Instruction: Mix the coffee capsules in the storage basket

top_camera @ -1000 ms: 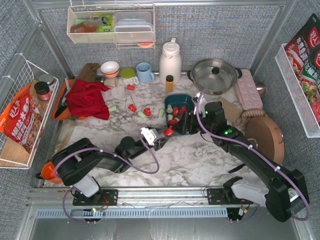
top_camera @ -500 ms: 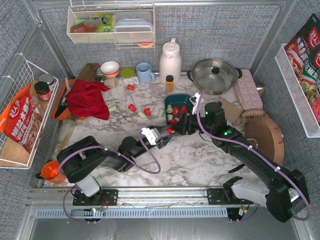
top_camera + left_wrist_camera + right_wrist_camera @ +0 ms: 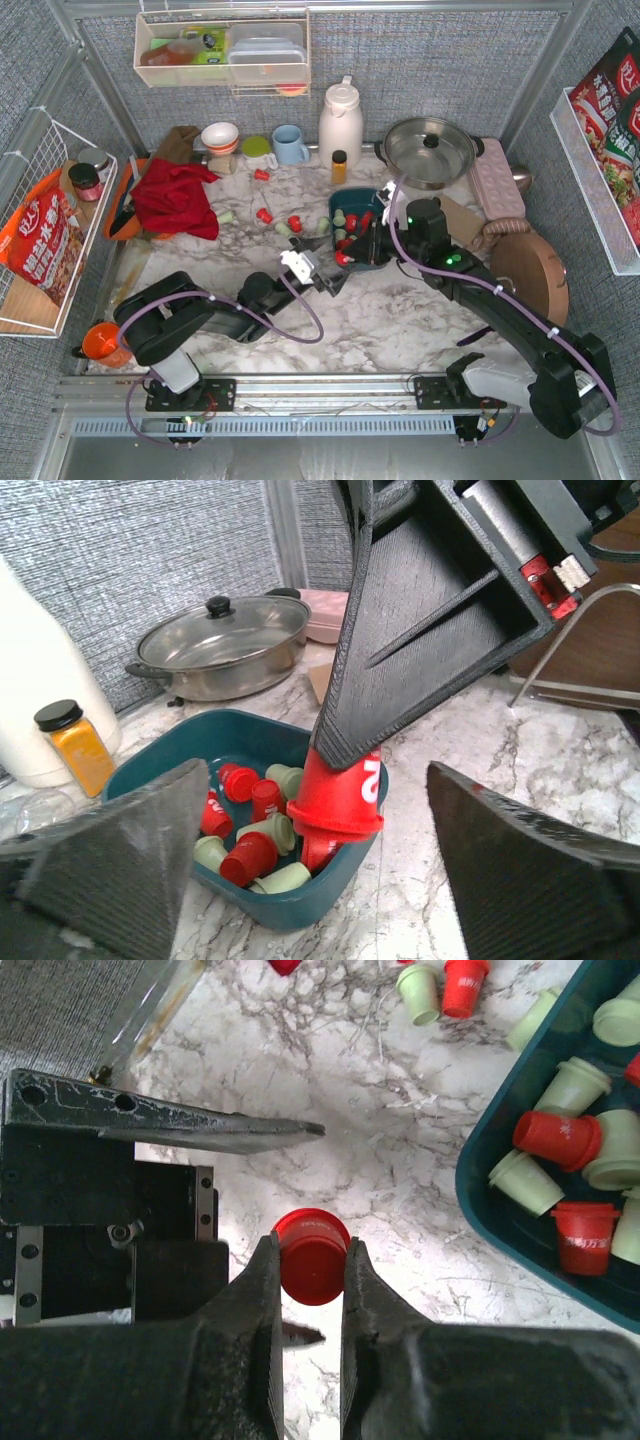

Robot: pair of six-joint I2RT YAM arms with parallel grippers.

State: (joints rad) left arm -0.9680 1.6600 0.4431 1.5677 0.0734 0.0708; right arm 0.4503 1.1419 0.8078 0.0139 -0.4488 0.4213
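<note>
The dark teal storage basket [image 3: 360,193] holds several red and pale green coffee capsules [image 3: 250,855]. My right gripper [image 3: 347,256] is shut on one red capsule [image 3: 313,1257], held over the marble just left of the basket's near corner [image 3: 480,1175]. My left gripper [image 3: 328,272] stands wide open on either side of that capsule [image 3: 335,795], its fingers [image 3: 110,870] clear of it. More capsules lie loose on the table to the left: red ones [image 3: 265,214] and green ones [image 3: 284,230].
A small amber bottle [image 3: 339,165], a white thermos [image 3: 340,122] and a lidded pot [image 3: 430,150] stand behind the basket. A red cloth [image 3: 178,195] lies at the left, a round wooden board [image 3: 530,270] at the right, an orange cup [image 3: 100,342] at the near left.
My left gripper has opened wide and let go of the red capsule. My right gripper has closed on it beside the basket. Both arms have barely shifted.
</note>
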